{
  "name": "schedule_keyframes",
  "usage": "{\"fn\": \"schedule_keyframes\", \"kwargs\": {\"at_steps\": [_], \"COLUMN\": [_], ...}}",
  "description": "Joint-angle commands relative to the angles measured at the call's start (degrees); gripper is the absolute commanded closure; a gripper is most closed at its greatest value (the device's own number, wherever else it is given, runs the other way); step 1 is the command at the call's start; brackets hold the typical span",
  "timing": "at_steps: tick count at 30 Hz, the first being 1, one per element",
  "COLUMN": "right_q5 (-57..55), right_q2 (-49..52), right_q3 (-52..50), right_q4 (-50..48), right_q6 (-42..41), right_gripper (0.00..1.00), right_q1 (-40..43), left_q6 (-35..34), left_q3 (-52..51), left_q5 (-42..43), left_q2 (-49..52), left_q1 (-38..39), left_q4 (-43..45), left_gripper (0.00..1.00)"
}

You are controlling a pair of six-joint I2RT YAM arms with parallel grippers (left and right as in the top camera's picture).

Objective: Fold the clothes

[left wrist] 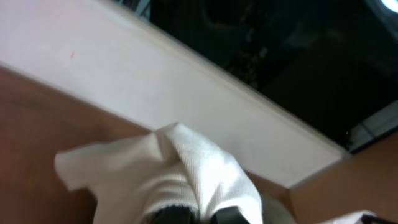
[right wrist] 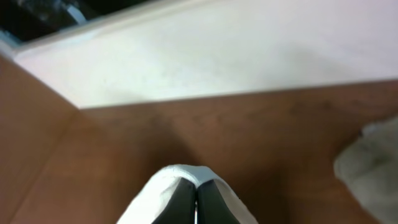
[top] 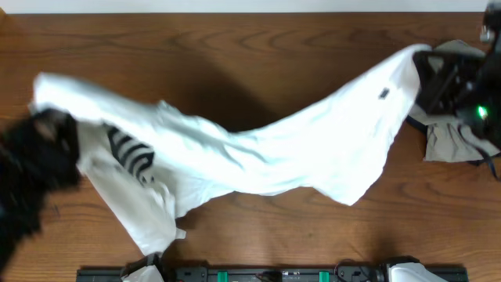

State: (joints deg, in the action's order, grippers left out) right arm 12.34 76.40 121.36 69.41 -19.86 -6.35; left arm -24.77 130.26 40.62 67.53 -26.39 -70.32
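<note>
Overhead: the white shirt is stretched across the counter from its left end to its right end, sagging over the counter's middle. On the left side, loose cloth trails toward the counter's near edge. A dark striped print shows on the shirt over the counter's left part. A small dark tag shows over the right part.

Left end effector: your left wrist view shows two dark fingers closed in on white ribbed fabric, which bunches up over them. It is gripping the shirt. From overhead, that arm is a dark blur at the counter's left end.

Right end effector: the fingers are pressed together, with a thin fold of shirt pinched between them and wrapped round them. It is gripping the shirt at the counter's right end.

A beige cloth lies crumpled at the counter's right end, partly under the right arm. You cannot tell from these views whether it touches the shirt.
</note>
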Motion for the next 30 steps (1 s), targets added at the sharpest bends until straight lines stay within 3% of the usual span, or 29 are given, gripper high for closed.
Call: {"fn": "schedule_keyframes", "kwargs": {"at_steps": [1, 8, 22, 27, 30], "right_q5": [-0.6, -1.0, -1.0, -0.9, 0.0], "right_q2": [3.7, 11.3, 25.7, 25.2, 25.1], "right_q3": [0.7, 0.7, 0.7, 2.1, 3.9], "right_q4": [-3.7, -13.8, -30.7, -35.0, -30.9], "right_q6": [0.7, 0.2, 0.2, 0.2, 0.4], "right_gripper": [0.99, 0.99, 0.99, 0.99, 0.99], "right_q1": [1.7, 4.5, 4.6, 5.1, 5.1], "left_q6": [-3.0, -6.2, -6.2, -5.7, -5.0], "left_q3": [0.2, 0.2, 0.2, 0.2, 0.2], "left_q5": [1.2, 1.2, -1.8, -5.4, -5.2], "left_q2": [5.9, 18.0, 37.4, 37.8, 37.4], "left_q1": [0.1, 1.2, 14.0, 14.6, 14.1], "left_q4": [5.0, 17.4, 45.6, 48.5, 43.4], "left_gripper": [0.94, 0.94, 0.94, 0.94, 0.94]}}
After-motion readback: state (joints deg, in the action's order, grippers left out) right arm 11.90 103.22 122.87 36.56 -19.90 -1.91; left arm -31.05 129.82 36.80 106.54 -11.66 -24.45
